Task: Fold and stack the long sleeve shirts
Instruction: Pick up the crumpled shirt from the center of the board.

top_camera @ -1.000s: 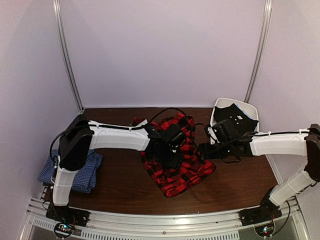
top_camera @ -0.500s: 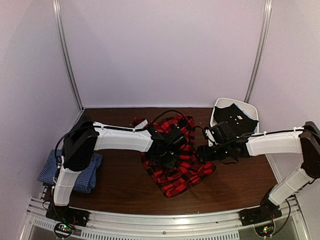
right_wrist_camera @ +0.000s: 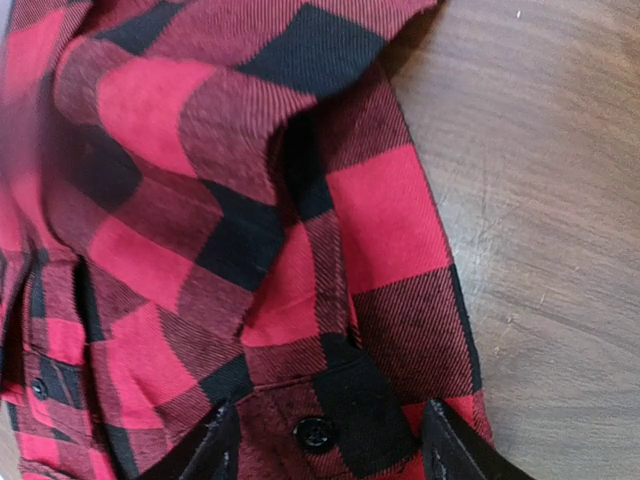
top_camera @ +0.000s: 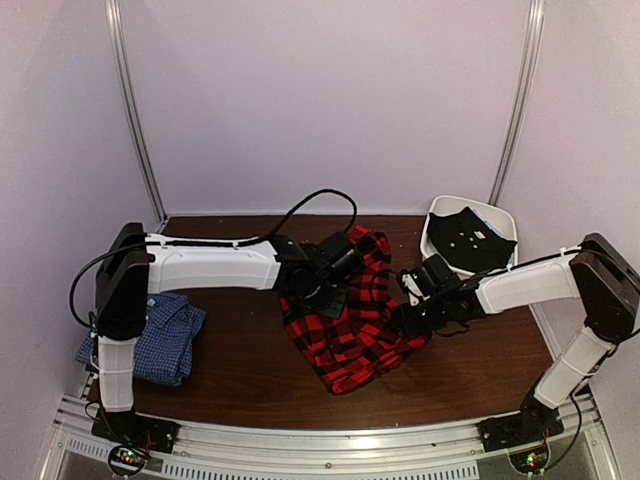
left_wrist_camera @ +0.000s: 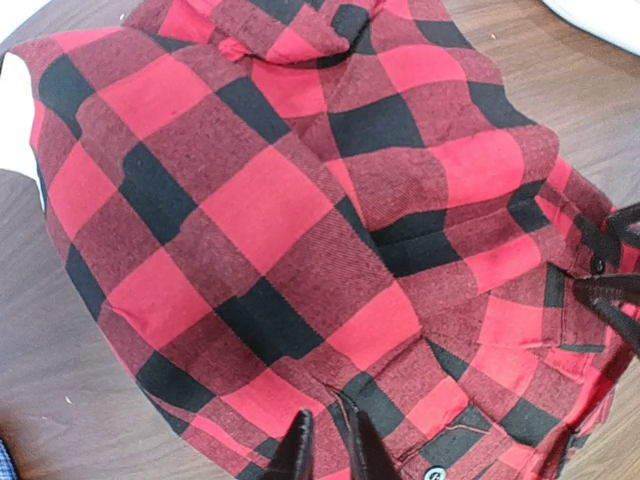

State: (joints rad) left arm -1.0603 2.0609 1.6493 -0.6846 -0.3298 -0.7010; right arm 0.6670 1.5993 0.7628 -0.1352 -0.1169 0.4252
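Note:
The red-and-black plaid shirt [top_camera: 352, 330] lies crumpled in the middle of the table and fills both wrist views [left_wrist_camera: 300, 200] [right_wrist_camera: 240, 220]. My left gripper [top_camera: 322, 297] hovers above its upper left part; in the left wrist view its gripper [left_wrist_camera: 332, 452] is nearly shut and empty above the plaid cloth. My right gripper [top_camera: 405, 318] is low at the shirt's right edge, and its gripper [right_wrist_camera: 330, 445] stands open astride a cuff with a black button [right_wrist_camera: 314, 432]. The blue checked shirt [top_camera: 150, 335] lies folded at the table's left edge.
A white bin [top_camera: 500, 215] holding black cloth stands at the back right. Bare brown tabletop [top_camera: 240, 370] shows in front of and beside the plaid shirt. Side walls and two metal posts close in the table.
My left jaws have nearly closed, with nothing between them. The right gripper has moved down onto the shirt's right edge, its jaws narrowing a little.

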